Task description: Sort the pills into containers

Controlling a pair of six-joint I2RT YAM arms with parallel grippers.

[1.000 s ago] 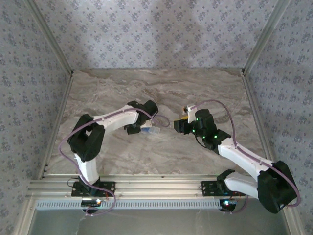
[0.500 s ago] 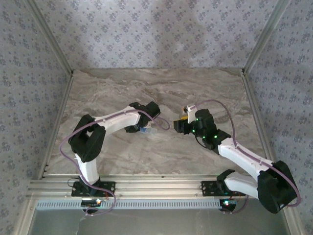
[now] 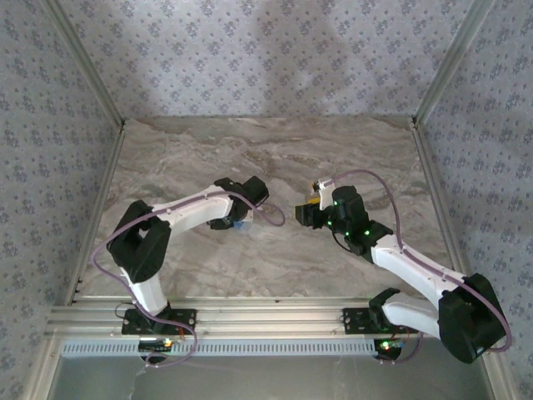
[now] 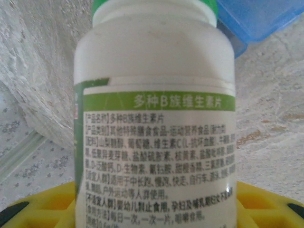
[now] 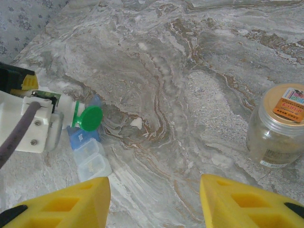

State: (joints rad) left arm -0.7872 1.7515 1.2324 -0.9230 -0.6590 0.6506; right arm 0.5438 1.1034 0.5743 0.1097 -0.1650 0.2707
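Bottle [image 4: 154,118], white and green-capped, is sitting clamped in my left jaws; my right jaws are hanging apart

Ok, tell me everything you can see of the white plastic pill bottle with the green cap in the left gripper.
The white plastic pill bottle has a rounded shoulder, a green cap that is on, and a green-and-white label printed with Chinese text. The left gripper holds it near its base between yellow fingers. In the right wrist view it lies tipped about level, cap end over the blue-lidded clear pill organiser. Contact with the organiser cannot be told.
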